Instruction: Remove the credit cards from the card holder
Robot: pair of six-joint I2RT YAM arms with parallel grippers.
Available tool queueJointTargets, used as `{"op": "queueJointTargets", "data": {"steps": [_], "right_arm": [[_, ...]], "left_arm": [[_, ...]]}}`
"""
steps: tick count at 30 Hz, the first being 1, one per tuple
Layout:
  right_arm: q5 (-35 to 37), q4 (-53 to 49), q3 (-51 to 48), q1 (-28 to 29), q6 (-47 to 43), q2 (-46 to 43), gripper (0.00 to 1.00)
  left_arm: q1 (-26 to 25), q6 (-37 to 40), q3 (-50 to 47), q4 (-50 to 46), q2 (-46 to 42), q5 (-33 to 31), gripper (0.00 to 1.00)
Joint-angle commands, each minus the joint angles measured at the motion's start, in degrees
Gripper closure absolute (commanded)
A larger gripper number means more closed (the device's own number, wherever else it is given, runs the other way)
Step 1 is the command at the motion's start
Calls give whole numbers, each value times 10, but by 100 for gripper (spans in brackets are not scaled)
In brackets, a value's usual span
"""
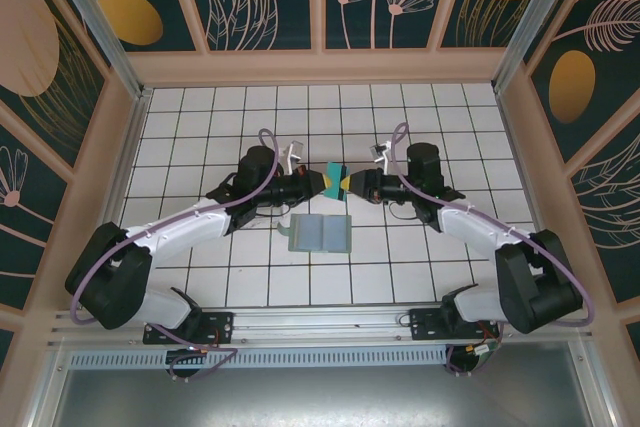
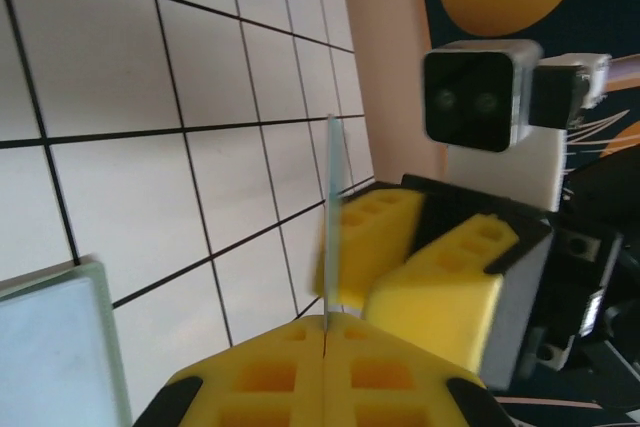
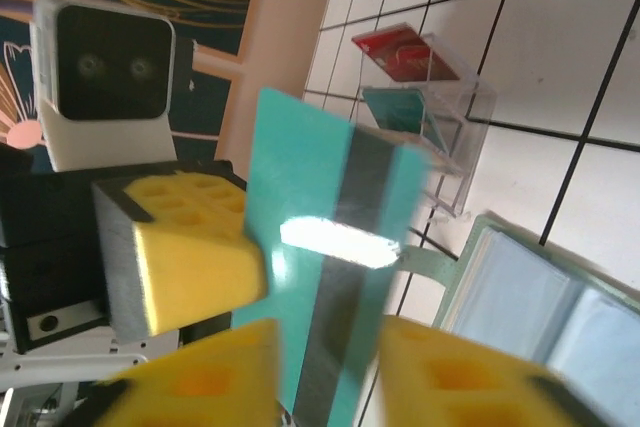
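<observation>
One teal card (image 2: 330,217) edge-on in left end effector (image 2: 326,335), open tiles (image 2: 100,57) beyond

Teal card (image 3: 320,187) between parted yellow fingers (image 3: 200,387), open card holder (image 3: 540,317) behind

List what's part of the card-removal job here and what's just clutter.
Job:
- teal credit card, off the table between the two grippers
- left gripper, shut on that card
- right gripper, fingers apart around it
- card holder, lying open on the tiles

Lying about:
- clear tray
- red card and second teal card standing in the tray
</observation>
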Motion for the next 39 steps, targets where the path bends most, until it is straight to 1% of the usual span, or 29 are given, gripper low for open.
{"op": "queueJointTargets", "data": {"steps": [1, 4, 7, 10, 11, 12, 13, 15, 17, 19, 22, 25, 27, 29, 34, 39], "right_arm": [[-15, 6, -1, 6, -16, -1, 45], [7, -26, 4, 4, -38, -7, 29], [41, -63, 11, 2, -62, -20, 17], [66, -82, 13, 1, -72, -32, 10], [72, -85, 13, 0, -74, -35, 8], [78, -88, 13, 0, -75, -36, 3], [82, -90, 12, -1, -76, -37, 1], [88, -90, 9, -1, -75, -39, 1], [95, -89, 7, -1, -73, -40, 1], [100, -89, 4, 0, -71, -43, 1], [106, -86, 0, -2, -69, -45, 1], [110, -80, -3, -2, -64, -47, 1], [111, -78, -5, -2, -63, -46, 1], [111, -76, -6, -2, -61, -43, 1], [112, -74, -8, -3, -60, -43, 1], [112, -68, -17, -4, -56, -48, 1]], "left_arm": [[1, 13, -5, 12, -13, 7, 100], [2, 64, 16, -62, -18, -17, 100], [2, 154, 48, -173, -26, -72, 100], [1, 250, 70, -265, -38, -152, 100], [1, 285, 72, -286, -45, -177, 100], [1, 317, 73, -301, -51, -193, 100], [1, 358, 72, -313, -61, -207, 100], [2, 429, 62, -320, -86, -237, 100], [1, 517, 42, -316, -119, -253, 100], [2, 607, 17, -310, -159, -284, 100], [2, 708, -7, -309, -209, -335, 100], [2, 826, -12, -349, -218, -336, 100], [2, 870, -13, -372, -207, -357, 100], [2, 932, -21, -382, -200, -372, 100], [9, 1069, -41, -365, -189, -414, 100], [19, 1136, -57, -318, -175, -421, 100]]}}
